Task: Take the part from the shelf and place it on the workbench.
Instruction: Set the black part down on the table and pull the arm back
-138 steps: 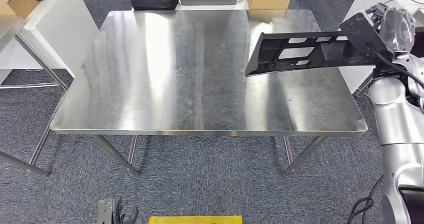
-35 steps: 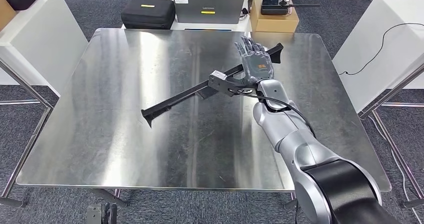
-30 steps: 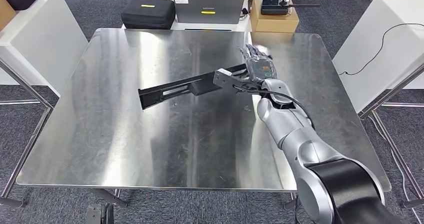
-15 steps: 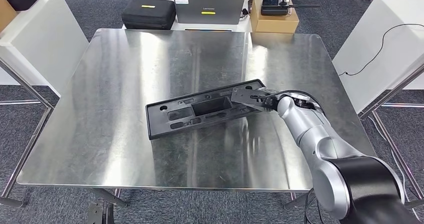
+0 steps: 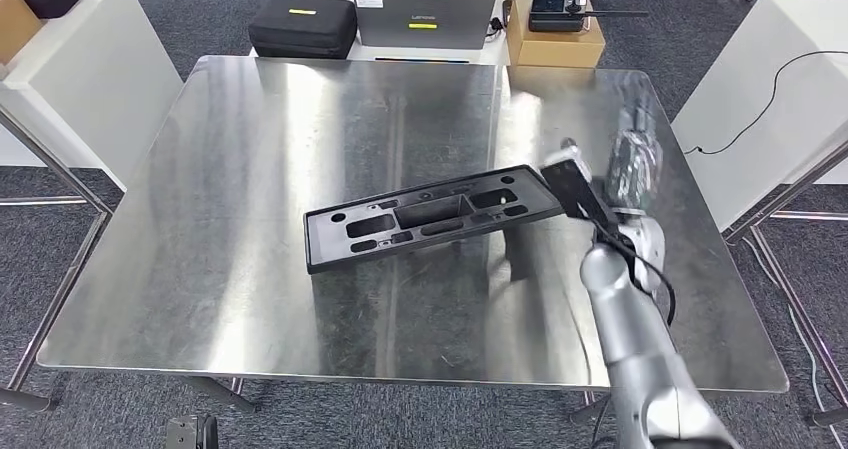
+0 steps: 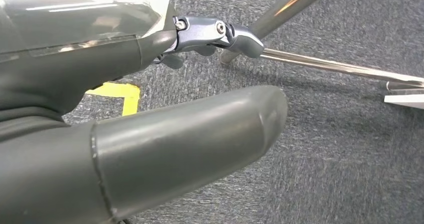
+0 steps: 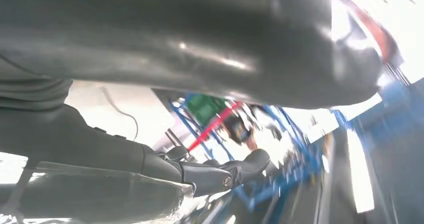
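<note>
Part down on workbench, R hand off it.
Black part [image 5: 432, 217] lies flat near middle of workbench [image 5: 250, 269]. R hand [image 5: 634, 161] raised just beyond part's right end, fingers blurred but holding nothing, seem spread. L hand [image 6: 125, 134] by floor; fingers' state unclear.

A steel worktop [image 5: 300, 299] stood on grey carpet [image 5: 100, 409] under bright light that glared off its surface. Beyond it sat a black case [image 5: 303, 26], a laptop [image 5: 423, 14] and a cardboard box [image 5: 555, 44]. White cabinets [image 5: 90, 89] flanked both sides.
</note>
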`<state>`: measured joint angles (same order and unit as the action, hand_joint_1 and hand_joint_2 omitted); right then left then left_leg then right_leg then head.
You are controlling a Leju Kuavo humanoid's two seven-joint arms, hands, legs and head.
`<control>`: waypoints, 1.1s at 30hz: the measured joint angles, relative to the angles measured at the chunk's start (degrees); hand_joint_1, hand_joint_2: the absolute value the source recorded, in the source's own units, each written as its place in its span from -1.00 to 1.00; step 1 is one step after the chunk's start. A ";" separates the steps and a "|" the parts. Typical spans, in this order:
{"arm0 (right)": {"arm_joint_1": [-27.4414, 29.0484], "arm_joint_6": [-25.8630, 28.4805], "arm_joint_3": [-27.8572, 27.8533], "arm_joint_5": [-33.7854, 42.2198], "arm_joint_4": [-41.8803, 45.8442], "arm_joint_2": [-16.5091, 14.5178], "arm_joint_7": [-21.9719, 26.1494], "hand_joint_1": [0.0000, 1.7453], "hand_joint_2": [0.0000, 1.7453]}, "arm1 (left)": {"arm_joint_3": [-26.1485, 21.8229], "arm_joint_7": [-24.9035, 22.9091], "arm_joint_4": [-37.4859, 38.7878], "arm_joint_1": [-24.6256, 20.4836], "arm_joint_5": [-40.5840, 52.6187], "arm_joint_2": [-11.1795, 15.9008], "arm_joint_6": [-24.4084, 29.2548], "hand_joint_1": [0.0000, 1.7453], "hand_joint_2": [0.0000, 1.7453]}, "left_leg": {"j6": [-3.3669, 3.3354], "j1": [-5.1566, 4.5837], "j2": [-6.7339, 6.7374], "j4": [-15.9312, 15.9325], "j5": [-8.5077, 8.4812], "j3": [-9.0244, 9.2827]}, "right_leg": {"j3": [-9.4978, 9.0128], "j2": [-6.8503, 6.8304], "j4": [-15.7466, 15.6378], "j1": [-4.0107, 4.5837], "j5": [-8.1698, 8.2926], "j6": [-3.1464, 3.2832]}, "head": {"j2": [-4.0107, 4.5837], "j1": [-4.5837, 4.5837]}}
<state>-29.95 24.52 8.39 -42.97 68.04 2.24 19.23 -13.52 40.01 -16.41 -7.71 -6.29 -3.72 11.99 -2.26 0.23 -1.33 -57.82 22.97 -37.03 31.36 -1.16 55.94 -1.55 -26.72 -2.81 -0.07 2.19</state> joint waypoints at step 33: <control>34.21 5.86 -2.79 19.69 34.23 -2.39 12.18 -1.00 -1.00 | -5.85 -2.03 0.59 1.66 -4.08 -1.36 -5.47 -1.00 -1.00 | 2.28 0.44 1.02 -11.35 8.00 -0.14 | 1.21 0.73 0.76 0.02 1.08 2.17 | 0.00 0.27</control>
<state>4.26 30.38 5.60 -23.28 102.27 -0.15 31.41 -19.37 37.99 -15.82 -6.05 -10.37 -5.08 6.52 0.03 0.67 -0.31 -69.18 30.97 -37.18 32.57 -0.42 56.70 -1.53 -25.64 -0.63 -0.07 2.46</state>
